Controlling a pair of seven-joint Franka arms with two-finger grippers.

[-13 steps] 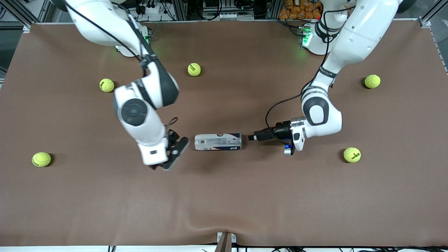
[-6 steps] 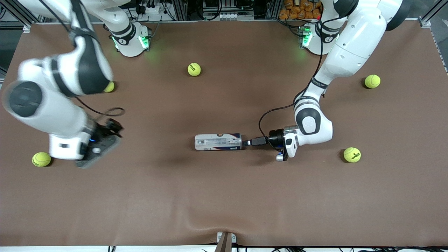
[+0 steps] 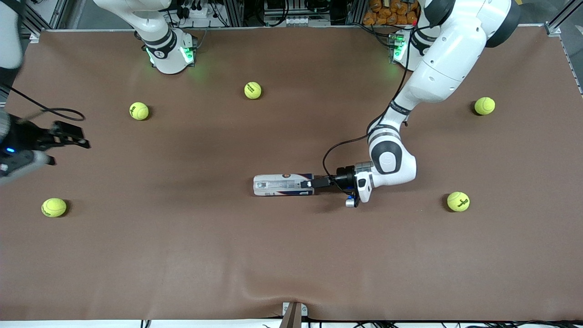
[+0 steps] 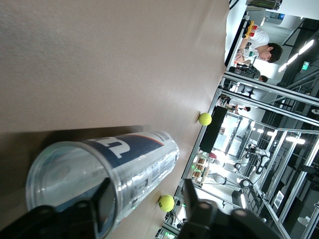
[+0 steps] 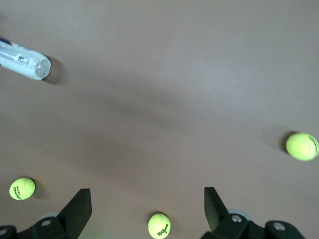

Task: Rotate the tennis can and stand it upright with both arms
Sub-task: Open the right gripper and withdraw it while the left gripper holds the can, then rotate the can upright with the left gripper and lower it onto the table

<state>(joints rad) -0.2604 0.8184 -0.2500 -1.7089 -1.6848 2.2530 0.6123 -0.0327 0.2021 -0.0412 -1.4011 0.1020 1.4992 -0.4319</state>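
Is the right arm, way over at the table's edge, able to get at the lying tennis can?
Probably yes: the right gripper hangs open, and bare table lies between it and the tennis can; the left gripper takes only one end.

Left gripper (image 3: 306,183) low; right gripper (image 3: 68,136) open

A brown mat (image 3: 291,255) is covering the table, wrinkling near a small bracket (image 3: 294,314) at its nearest edge; aluminium framing (image 3: 237,11) and cables are standing farthest from the bracket.
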